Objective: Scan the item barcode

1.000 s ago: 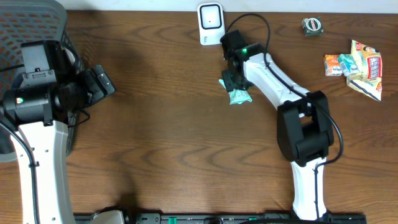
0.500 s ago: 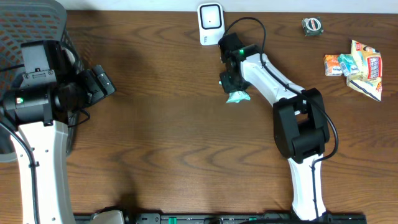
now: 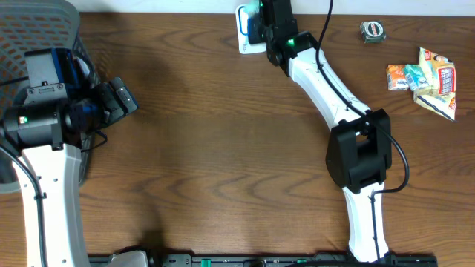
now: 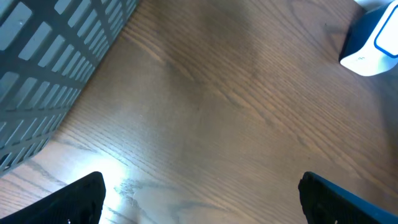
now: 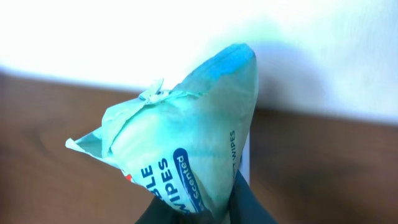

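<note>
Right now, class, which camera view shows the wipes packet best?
Right wrist: the wipes packet fills the frame, lettering readable. Overhead, the right arm hides nearly all of it. Left wrist shows none.

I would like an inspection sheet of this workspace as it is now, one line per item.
Surface: brown wooden table, no spills seen.
Job's things: wipes packet held at the white scanner at the far edge.
Clutter: snack packets and a small dark item, far right.
Grippers: left gripper open, empty; right gripper shut on the wipes packet.
Cables: black cable along the right arm.
Surroundings: grey mesh basket, far left.
</note>
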`<state>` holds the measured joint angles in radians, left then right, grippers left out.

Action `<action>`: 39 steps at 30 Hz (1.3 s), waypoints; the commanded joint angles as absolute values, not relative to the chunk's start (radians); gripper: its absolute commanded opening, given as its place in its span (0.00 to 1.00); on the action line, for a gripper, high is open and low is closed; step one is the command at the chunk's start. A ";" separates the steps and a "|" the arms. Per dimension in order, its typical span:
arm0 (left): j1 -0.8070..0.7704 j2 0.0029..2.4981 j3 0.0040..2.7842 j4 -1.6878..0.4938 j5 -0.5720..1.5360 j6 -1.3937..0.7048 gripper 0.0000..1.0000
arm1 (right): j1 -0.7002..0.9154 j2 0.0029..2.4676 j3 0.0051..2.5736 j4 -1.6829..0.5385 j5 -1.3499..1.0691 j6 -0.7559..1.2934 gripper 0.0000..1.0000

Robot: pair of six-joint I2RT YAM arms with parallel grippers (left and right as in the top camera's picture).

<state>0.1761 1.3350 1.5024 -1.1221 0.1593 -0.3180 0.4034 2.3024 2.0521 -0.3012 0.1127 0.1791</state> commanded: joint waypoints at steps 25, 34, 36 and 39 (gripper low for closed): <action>0.180 1.337 1.524 -1.125 0.165 -0.319 0.98 | 0.369 2.355 2.066 -0.008 0.384 0.065 0.01; 0.180 1.337 1.524 -1.125 0.165 -0.319 0.98 | 0.248 2.235 2.066 -0.402 0.582 0.028 0.01; 0.180 1.337 1.524 -1.125 0.165 -0.319 0.98 | 0.208 2.231 2.066 -0.487 0.582 0.028 0.01; 0.180 1.337 1.524 -1.125 0.165 -0.319 0.98 | 0.142 2.232 2.065 -0.613 0.567 0.028 0.01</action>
